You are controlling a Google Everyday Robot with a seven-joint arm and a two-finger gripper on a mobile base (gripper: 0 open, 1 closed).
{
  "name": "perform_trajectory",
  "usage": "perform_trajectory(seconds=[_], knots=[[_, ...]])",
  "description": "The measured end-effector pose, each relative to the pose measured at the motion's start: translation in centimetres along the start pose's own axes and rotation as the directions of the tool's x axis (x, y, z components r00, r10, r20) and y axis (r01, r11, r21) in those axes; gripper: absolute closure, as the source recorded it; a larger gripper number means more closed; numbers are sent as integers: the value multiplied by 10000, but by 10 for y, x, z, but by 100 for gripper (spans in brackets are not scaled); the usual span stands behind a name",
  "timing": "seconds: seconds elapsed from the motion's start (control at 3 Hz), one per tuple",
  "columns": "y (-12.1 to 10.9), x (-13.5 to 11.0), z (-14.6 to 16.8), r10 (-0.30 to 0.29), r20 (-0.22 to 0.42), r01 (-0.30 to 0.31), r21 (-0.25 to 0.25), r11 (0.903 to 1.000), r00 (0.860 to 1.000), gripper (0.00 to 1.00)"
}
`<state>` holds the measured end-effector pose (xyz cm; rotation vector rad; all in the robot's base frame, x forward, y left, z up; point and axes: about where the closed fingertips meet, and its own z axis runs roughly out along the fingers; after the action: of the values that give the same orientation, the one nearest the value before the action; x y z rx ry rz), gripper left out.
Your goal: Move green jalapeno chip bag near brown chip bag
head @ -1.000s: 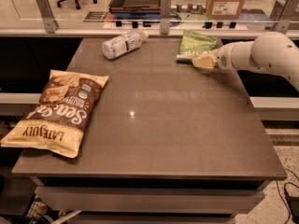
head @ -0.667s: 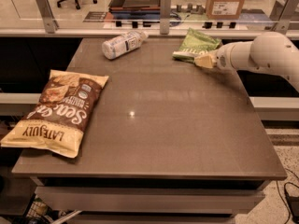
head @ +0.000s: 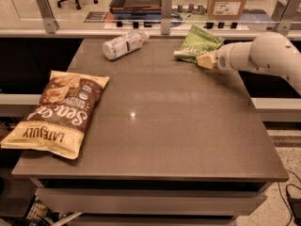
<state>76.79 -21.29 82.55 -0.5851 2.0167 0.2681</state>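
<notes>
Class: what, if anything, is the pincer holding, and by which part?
The pincer, at the far right of the table, holds the green bag by its near edge.

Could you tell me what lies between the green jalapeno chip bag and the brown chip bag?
Only bare tabletop, in the camera view; the white bottle lies farther back. The gripper is at the green bag.
</notes>
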Motion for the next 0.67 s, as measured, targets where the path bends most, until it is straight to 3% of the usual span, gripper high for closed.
perform_trajectory(seconds=[0.67], knots=[[1,-2,-1,81,72,-80,-148,9999,9999,100]])
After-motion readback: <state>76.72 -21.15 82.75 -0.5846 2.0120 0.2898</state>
